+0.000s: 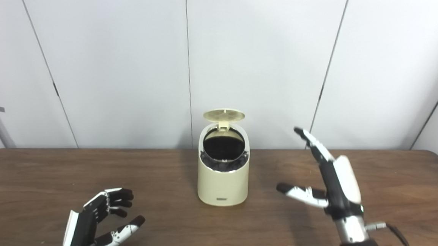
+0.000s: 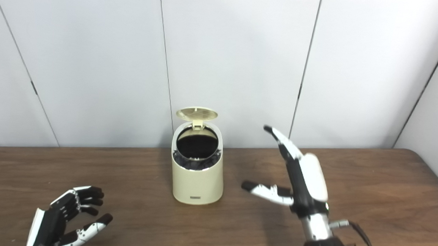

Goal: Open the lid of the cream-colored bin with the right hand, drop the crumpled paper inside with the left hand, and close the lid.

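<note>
Table (image 1: 86, 175): brown wood grain, set against a white panelled wall (image 1: 261, 57). Cream-colored bin (image 1: 223, 180): upright at the table's centre, toward the far edge. Its lid (image 1: 224, 115) is raised on the rear hinge, exposing a dark interior with a black liner; contents cannot be made out. Right robot hand (image 1: 330, 175): raised above the table just to the right of the bin, well clear of it, fingers extended and spread, thumb pointing toward the bin, holding nothing. Left robot hand (image 1: 101, 218): low at the near left, palm turned inward, fingers curled but apart, empty. Crumpled paper: not visible on the table or in either robot hand
</note>
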Robot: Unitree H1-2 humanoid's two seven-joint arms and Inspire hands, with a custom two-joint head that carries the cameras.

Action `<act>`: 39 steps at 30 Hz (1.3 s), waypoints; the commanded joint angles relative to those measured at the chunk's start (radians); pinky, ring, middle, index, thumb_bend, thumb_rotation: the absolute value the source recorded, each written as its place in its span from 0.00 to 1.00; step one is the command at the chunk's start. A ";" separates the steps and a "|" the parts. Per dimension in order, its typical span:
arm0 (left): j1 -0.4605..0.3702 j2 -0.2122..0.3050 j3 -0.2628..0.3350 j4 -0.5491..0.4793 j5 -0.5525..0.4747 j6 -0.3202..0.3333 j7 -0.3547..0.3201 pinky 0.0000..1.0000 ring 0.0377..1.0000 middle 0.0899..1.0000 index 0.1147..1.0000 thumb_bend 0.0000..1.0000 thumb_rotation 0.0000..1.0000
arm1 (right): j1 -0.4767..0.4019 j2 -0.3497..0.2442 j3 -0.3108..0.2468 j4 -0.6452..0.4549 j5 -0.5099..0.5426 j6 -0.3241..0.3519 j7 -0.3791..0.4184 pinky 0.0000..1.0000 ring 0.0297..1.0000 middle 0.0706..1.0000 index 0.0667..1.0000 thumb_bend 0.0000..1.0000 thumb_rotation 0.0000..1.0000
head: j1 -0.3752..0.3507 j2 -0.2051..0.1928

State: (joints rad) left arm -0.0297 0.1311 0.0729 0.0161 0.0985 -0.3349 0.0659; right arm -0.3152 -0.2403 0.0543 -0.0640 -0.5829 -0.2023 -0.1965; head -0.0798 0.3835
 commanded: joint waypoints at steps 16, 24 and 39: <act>-0.012 -0.020 -0.007 0.015 0.013 -0.026 0.007 0.49 0.59 0.60 0.59 0.77 0.14 | -0.292 -0.016 0.085 -0.153 -0.098 0.207 0.287 0.59 0.78 0.86 0.86 0.90 0.74 | 0.005 -0.001; -0.017 -0.023 -0.011 0.016 0.021 -0.033 0.007 0.48 0.57 0.59 0.58 0.76 0.13 | -0.394 -0.067 0.138 -0.140 -0.143 0.248 0.435 0.67 0.80 0.83 0.84 0.89 0.69 | 0.006 -0.004; -0.015 -0.026 -0.018 0.021 0.039 -0.041 0.013 0.47 0.56 0.59 0.58 0.76 0.11 | -0.552 -0.122 0.243 -0.078 -0.290 0.358 0.689 0.74 0.84 0.85 0.85 0.91 0.74 | 0.009 -0.009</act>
State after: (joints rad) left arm -0.0431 0.1169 0.0658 0.0224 0.1209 -0.3356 0.0692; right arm -0.7916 -0.3478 0.3010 -0.1244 -0.8560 0.1437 0.4757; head -0.0706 0.3758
